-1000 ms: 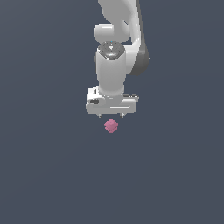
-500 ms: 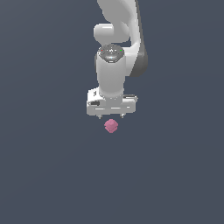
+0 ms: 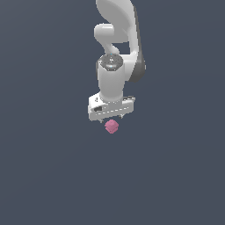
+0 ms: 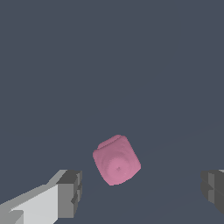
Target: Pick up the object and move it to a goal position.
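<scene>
The block (image 3: 111, 126) sits on the grey tabletop (image 3: 48, 176) just below the gripper (image 3: 110, 117), roughly centred under it in the exterior view. In the wrist view the block (image 4: 116, 159) lies between the two dark fingers (image 4: 70, 192), which stand wide apart with clear gaps on both sides, so the gripper (image 4: 140, 188) is open and holds nothing; no finger touches the block. It is small, matte pink and lumpy, roughly cubic with rounded corners and faceted sides, and clearly narrower than the open span, so it should fit between the pads easily. It looks rigid and is probably light, judging from its size next to the hand. The matte surface suggests fair friction, but the uneven faces may give only partial pad contact, so a squeeze on a bulge could let it twist or pop out. It sits rotated relative to the finger line in the wrist view, corners turned toward the pads. The best hold is likely across two opposite flatter sides near mid-height, after turning the wrist to square the pads to them. Nothing suggests it is fragile. No goal marker is visible in either view.
</scene>
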`<move>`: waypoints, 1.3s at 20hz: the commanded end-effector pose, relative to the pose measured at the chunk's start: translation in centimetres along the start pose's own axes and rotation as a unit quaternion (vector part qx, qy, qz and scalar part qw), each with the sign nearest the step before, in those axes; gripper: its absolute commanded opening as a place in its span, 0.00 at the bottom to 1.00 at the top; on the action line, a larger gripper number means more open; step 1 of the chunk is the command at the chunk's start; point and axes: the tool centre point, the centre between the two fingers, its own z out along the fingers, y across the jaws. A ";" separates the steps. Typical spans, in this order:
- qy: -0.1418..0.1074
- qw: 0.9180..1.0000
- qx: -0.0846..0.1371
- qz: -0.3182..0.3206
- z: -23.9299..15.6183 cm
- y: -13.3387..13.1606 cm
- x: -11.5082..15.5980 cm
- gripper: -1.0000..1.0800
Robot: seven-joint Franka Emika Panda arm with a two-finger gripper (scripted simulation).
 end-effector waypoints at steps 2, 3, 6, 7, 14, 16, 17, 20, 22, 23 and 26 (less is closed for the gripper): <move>0.000 0.999 0.000 -0.047 1.4 -0.1 -0.6 0.96; 0.000 0.998 0.000 -0.061 1.8 -0.2 -0.8 0.96; 0.000 0.995 0.000 -0.102 3.0 -0.3 -1.3 0.96; 0.000 0.993 0.001 -0.115 3.3 -0.4 -1.5 0.96; 0.002 0.982 0.002 -0.191 5.4 -0.8 -2.6 0.96; 0.002 0.979 0.003 -0.206 5.8 -0.9 -2.9 0.96; 0.002 0.977 0.003 -0.213 6.0 -0.9 -3.0 0.96; 0.003 0.974 0.003 -0.228 6.4 -1.0 -3.2 0.96; 0.003 0.972 0.003 -0.235 6.6 -1.1 -3.3 0.96; 0.003 0.971 0.004 -0.237 6.6 -1.1 -3.4 0.96; 0.003 0.971 0.004 -0.241 6.7 -1.1 -3.4 0.96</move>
